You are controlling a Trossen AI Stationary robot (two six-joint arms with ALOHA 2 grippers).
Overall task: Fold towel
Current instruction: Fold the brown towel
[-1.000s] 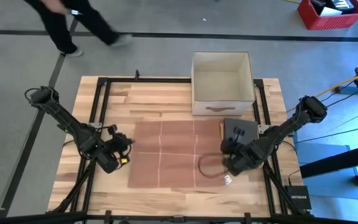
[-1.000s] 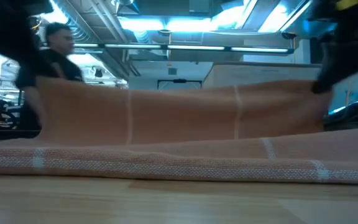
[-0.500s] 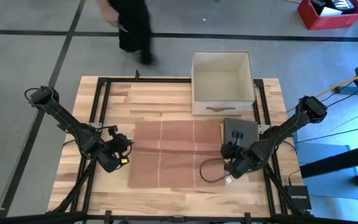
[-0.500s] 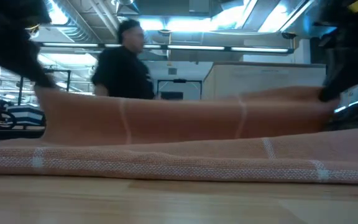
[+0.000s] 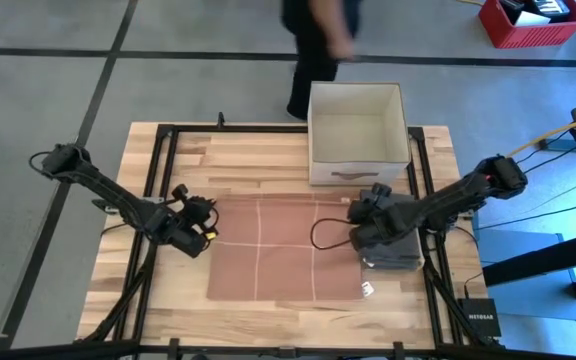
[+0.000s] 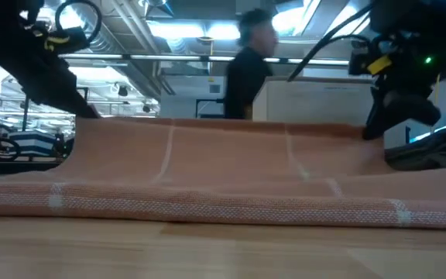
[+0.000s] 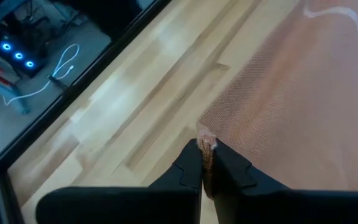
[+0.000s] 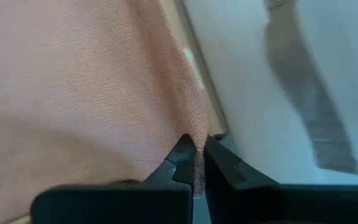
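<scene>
A rust-brown towel (image 5: pixel 283 250) with thin white lines lies on the wooden table, its near part flat (image 6: pixel 207 201). A layer behind it is held up in a low sagging sheet (image 6: pixel 223 147) between both grippers. My left gripper (image 5: pixel 208 232) (image 7: pixel 205 158) is shut on the towel's left corner. My right gripper (image 5: pixel 360 232) (image 8: pixel 196 155) is shut on its right corner, in front of the white box. My left gripper pinches the towel's left corner (image 7: pixel 205 142) between its two fingers, at their tips. The corner is lifted off the table, and the cloth spreads away from it, sloping down. My right gripper pinches the towel's right corner (image 8: pixel 194 134) between its two fingers. That corner is raised, and the cloth falls away from it in a slack sheet.
An open white box (image 5: pixel 358 135) stands at the table's far side, just beyond the right gripper. A stack of dark folded cloth (image 5: pixel 396 262) lies under the right arm, with a cable loop (image 5: pixel 320 235) over the towel. A person (image 5: pixel 318 40) walks behind the table.
Both grippers have moved toward the table's far edge, still shut on the corners. The held layer has gone with them and sunk lower, so its upper edge sits flatter. The towel's near part has stayed in place. The person has walked from left to right behind the table.
</scene>
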